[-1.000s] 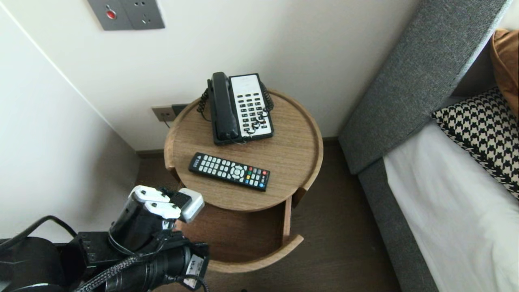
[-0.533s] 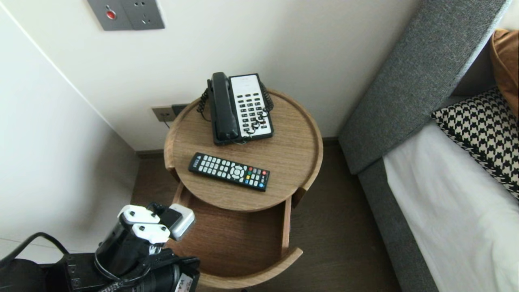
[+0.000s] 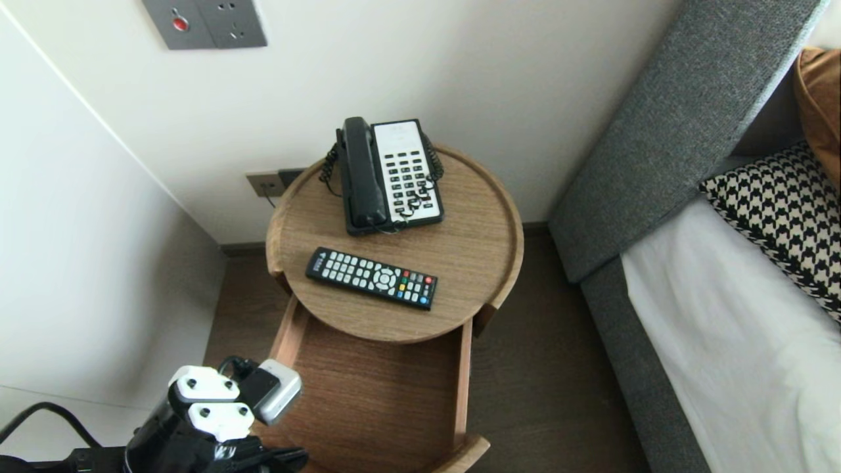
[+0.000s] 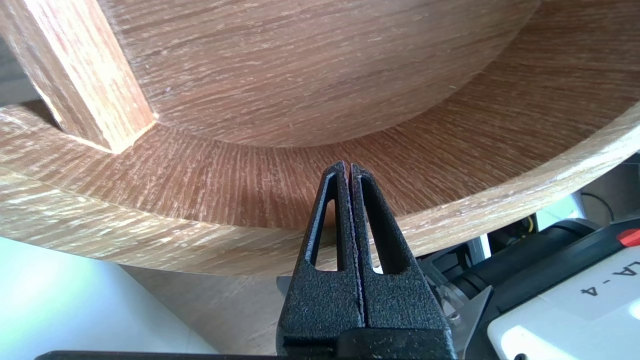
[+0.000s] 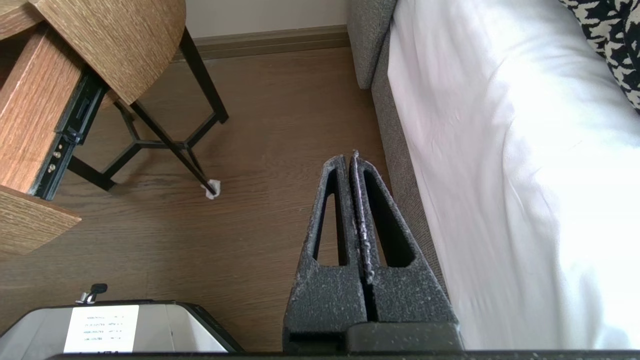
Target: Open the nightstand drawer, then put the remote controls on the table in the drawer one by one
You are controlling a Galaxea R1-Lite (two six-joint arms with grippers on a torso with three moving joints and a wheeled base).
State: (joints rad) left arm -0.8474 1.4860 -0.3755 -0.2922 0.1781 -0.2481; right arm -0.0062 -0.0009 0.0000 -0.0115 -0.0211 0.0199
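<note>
1. The round side table (image 3: 473,243) stands in the corner by the wall. Its drawer (image 3: 378,394) stands open, sticking out from under the tabletop on the side away from the wall.
2. The left gripper (image 4: 348,167) is at the drawer's curved front, at the corner farthest from the table and on the side away from the bed (image 3: 723,341).
3. Its two fingers are pressed flat together with nothing pinched between them.
4. From the wrist camera, the closed tips reach over the top edge of the curved front and sit on its inner face, inside the drawer. I cannot say whether they actually press on the wood or sit just off it.
5. So the drawer front lies under and just behind the fingertips, with the drawer floor beyond them, towards the table.
6. On the tabletop, a black remote control (image 3: 371,277) lies near the edge above the drawer, and a telephone (image 3: 391,174) sits behind it, next to the wall.
7. The right gripper (image 5: 352,160) hangs over the floor beside the table, on its bed side, well apart from the drawer. Its fingers are also closed on nothing.
</note>
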